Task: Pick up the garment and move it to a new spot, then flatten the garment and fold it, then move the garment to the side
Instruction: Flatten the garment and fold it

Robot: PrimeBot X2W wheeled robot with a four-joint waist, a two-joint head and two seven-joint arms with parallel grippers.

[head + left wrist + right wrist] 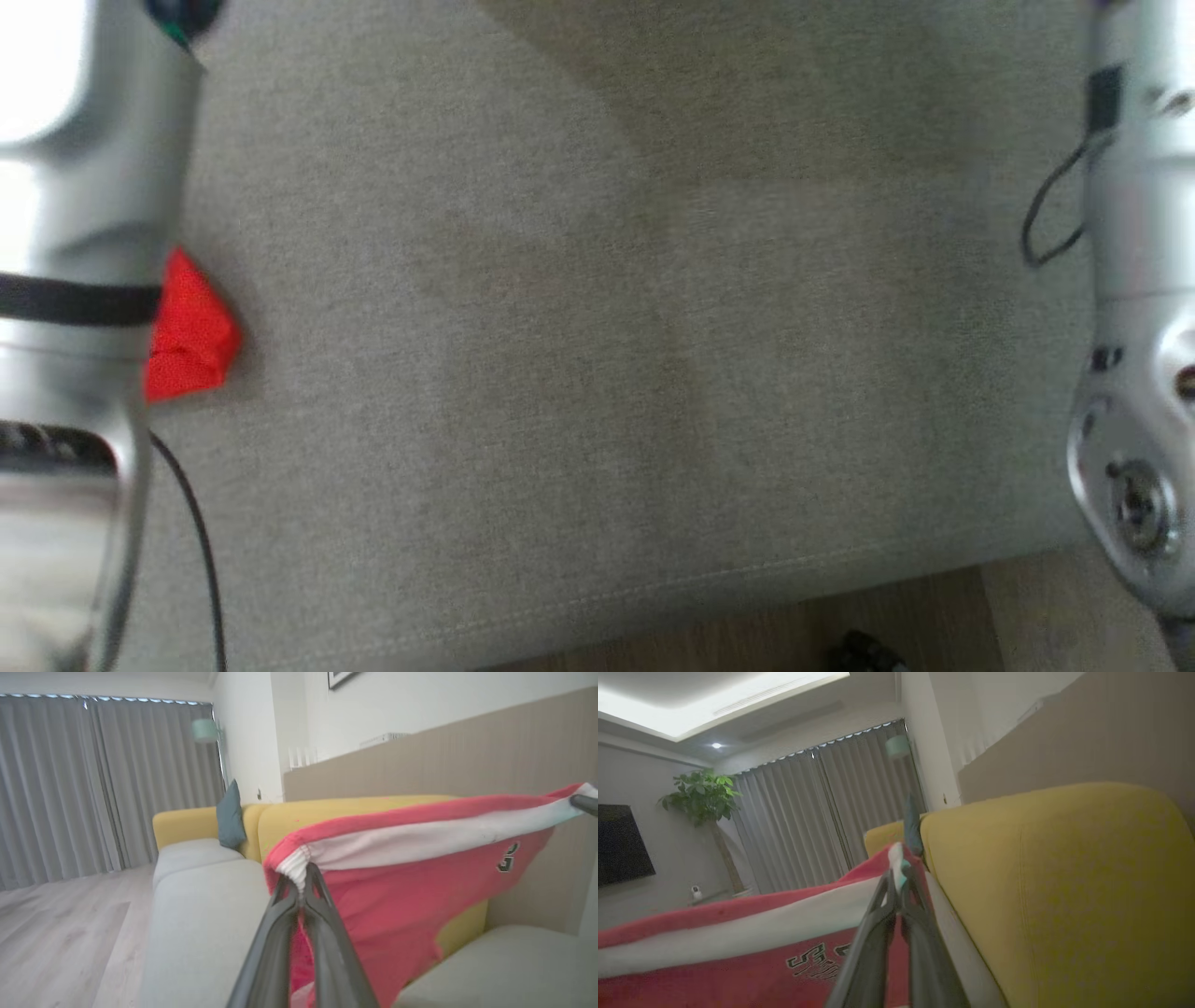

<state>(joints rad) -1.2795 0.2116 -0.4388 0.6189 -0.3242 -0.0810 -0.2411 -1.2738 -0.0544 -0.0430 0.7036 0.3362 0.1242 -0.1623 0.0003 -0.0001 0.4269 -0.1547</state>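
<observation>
**Garment held spread between two arms above a sofa.**

**Left wrist view:** the left gripper (pixel 301 884) rises from 6 o'clock. Its two dark fingers are pressed together on the white ribbed hem at one corner of the red garment (pixel 397 896). From that corner the cloth runs toward 2 o'clock, with a white band (pixel 420 842) along its upper edge and a dark emblem (pixel 508 857) below the band. It ends at the dark tip of the right gripper (pixel 584 803) at 3 o'clock. The rest of the cloth hangs in front of the yellow backrest (pixel 336 812) and above the grey seat cushion (pixel 205 919). A teal cushion (pixel 230 816) leans on the backrest at 10 o'clock of the left gripper. Grey curtains (pixel 93 788) and a wooden floor (pixel 56 933) lie at 9 o'clock.

**Right wrist view:** the right gripper's fingers are likewise clamped together on the garment's white-banded edge at centre. The cloth stretches away toward 8 o'clock, with dark lettering (pixel 810 961) on its red face. The backrest lies at 3 o'clock and a potted plant (pixel 703 795) at 10 o'clock.

**Head view:** the left forearm (pixel 84 280) stands at 9 o'clock and the right forearm (pixel 1139 327) at 3 o'clock. A red fold of the garment shows just beside the left forearm, over the seat cushion.
</observation>
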